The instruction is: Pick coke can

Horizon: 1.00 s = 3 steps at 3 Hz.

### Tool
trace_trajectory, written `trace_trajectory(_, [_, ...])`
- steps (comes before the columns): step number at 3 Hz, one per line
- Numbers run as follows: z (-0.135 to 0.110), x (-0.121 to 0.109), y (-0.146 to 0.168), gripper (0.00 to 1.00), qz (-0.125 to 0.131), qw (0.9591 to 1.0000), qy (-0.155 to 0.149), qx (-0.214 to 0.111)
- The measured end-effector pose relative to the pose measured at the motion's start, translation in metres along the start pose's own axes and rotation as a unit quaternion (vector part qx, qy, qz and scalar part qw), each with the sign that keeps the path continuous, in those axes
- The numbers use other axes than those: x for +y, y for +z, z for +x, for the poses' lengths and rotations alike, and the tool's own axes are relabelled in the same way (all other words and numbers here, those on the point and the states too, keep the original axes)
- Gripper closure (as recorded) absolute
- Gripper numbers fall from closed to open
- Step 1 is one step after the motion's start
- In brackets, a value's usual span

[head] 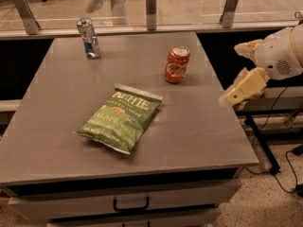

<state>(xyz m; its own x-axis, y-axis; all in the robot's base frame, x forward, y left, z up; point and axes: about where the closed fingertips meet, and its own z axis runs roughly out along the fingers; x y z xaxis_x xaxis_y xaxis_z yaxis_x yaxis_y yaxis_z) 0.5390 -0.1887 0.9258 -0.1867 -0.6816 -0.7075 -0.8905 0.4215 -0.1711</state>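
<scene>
Firstly, the danger nearest to the camera is the green chip bag [120,119]. It lies flat on the front half of the table [203,136], to the left of the line between the gripper and its target. A wide sweep of the arm could catch it and drag it.

The bigger risk is at the coke can [177,65] itself. It stands upright on the right part of the table, behind the bag and well apart from it. It looks light, and its middle is a little dented. If the gripper [236,91] comes in from the side too low or too fast, it may push the can over, or toward the back, before it can grasp it. On the dented wall the hold may also slip.

At the far left corner stands a slim silver-and-blue can [88,38], and to reach for that one would be the wrong choice.

The gripper hangs beside the right edge of the table, near the can but not touching it, and it holds nothing. It is open. It points down and to the left, toward the table, from the white wrist [279,53], which comes in from the right side.
</scene>
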Motion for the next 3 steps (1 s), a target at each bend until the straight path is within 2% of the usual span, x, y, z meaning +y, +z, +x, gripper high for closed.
trace_trajectory(1, [-0.014,-0.036,0.037,0.00,0.005,0.9963,0.011,-0.086])
trace_trajectory(2, [-0.029,-0.060,0.069,0.00,-0.002,0.9916,0.005,-0.130])
trace_trajectory(3, [-0.049,-0.073,0.098,0.00,-0.020,0.9869,-0.010,-0.159])
